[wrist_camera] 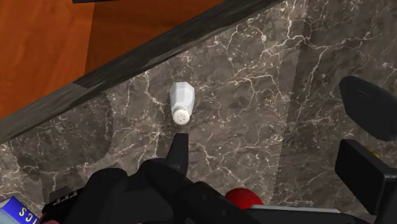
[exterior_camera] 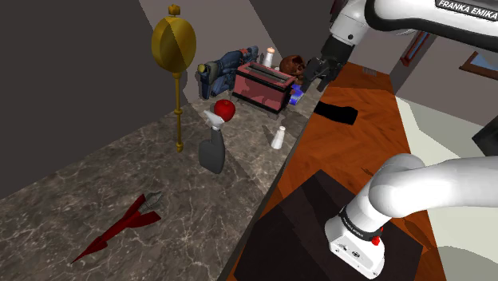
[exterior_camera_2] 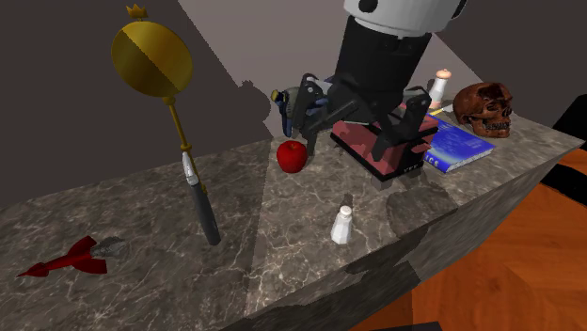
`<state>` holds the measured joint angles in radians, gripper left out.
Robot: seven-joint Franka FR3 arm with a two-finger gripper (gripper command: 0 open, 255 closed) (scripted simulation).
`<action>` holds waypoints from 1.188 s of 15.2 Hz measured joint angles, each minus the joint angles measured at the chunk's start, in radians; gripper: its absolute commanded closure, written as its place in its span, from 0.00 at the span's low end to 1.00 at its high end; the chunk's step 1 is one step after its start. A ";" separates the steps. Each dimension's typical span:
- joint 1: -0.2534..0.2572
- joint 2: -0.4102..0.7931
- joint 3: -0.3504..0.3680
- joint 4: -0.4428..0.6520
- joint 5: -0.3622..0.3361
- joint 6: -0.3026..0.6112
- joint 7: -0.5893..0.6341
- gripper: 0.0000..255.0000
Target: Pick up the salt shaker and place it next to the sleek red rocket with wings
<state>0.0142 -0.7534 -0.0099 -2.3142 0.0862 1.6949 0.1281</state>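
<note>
A: Jaws are held wide, empty, above the desk (wrist_camera: pixel 267 83); the shaker (wrist_camera: pixel 181 102) is seen upright near its edge.
B: Approach, seemingly. Descent and closing are called for; the rocket (exterior_camera: pixel 120 227) lies well apart.

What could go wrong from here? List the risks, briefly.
1. The salt shaker stands upright close to the counter's edge; a glancing touch from the open claw could knock it off.
2. The gold sceptre stands between the shaker and the red rocket; the carry could strike it.
</note>
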 measured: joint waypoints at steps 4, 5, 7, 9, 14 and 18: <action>-0.005 0.038 -0.011 -0.038 -0.007 0.060 -0.016 0.00; -0.008 0.057 -0.018 -0.045 -0.011 0.081 -0.026 0.00; -0.013 0.090 -0.027 -0.078 -0.016 0.132 -0.039 0.00; -0.020 0.131 -0.042 -0.109 -0.023 0.191 -0.059 0.00; -0.030 0.258 -0.067 -0.151 -0.032 0.328 -0.094 0.00; -0.037 0.369 -0.088 -0.179 -0.035 0.441 -0.124 0.00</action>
<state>-0.0232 -0.3847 -0.0984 -2.4931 0.0512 2.1355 0.0038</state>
